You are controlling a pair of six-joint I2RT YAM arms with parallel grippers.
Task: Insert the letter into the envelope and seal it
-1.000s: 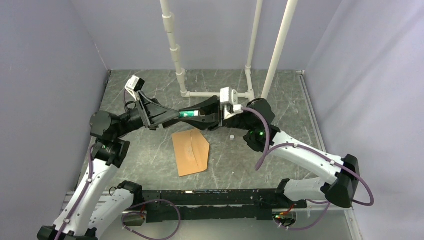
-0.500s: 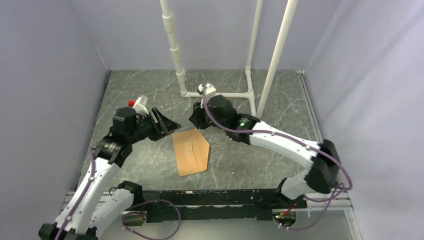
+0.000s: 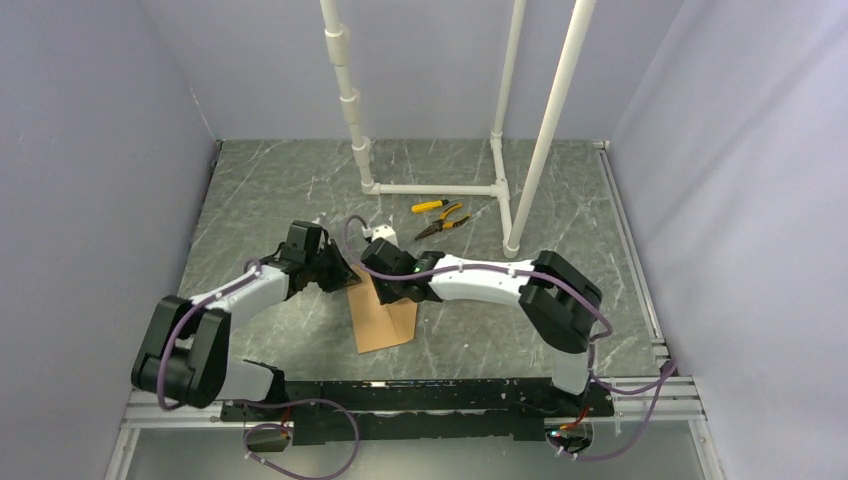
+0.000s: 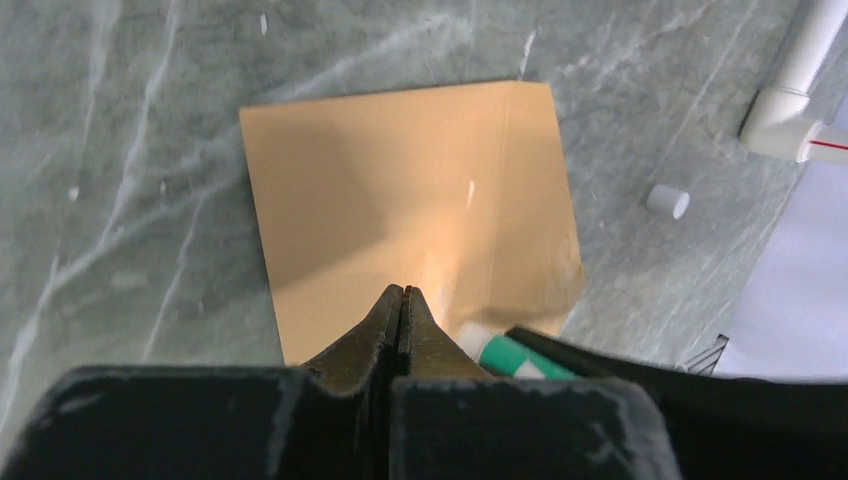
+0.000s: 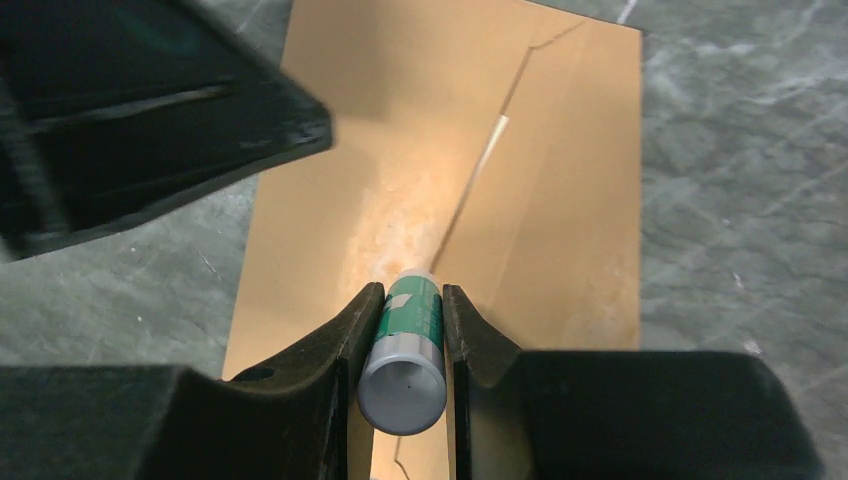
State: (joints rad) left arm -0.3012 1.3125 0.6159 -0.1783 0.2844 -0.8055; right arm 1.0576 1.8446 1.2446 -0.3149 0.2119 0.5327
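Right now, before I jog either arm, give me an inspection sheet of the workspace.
Surface: green marbled table, no spills seen.
Job's things: envelope lies flat, shiny smear on it; letter not seen separately.
Clutter: yellow-handled pliers at the back; small white cap beside the envelope.
Grippers: left gripper jaws shut over the envelope; right gripper jaws clamp a glue stick aimed at it.
Cables: purple cables follow the arms.
Surroundings: white pipe frame at back, grey walls.

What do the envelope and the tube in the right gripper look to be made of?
Envelope: matte kraft-brown paper, by its sharp fold seams; a shiny patch near the middle, perhaps glue. Tube, clamped in the right gripper: likely smooth plastic, with a glossy green-and-white label and a grey round end.
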